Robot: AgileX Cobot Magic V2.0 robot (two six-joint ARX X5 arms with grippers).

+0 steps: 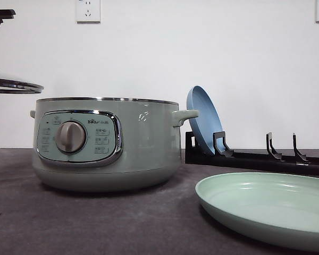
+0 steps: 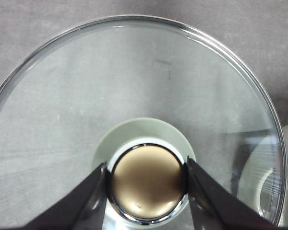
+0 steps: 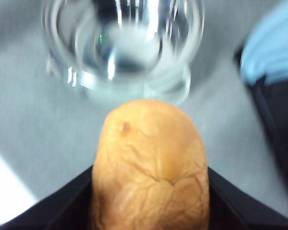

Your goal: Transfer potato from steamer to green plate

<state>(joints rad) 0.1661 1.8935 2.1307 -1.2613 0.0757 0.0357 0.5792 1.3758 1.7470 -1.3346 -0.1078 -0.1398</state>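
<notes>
wall (image 1: 149, 48): plain white; two sockets (image 1: 88, 10) | tabletop (image 1: 95, 218): dark grey

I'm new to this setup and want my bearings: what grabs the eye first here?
The sage-green steamer stands open, left of centre on the table, with the green plate lying empty at front right. The left gripper holds the glass lid by its knob, and the right gripper clamps the potato.

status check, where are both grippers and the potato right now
Left gripper shut on lid knob, glass lid held off steamer. Right gripper shut on potato. Green plate bare, nothing blocking.
</notes>
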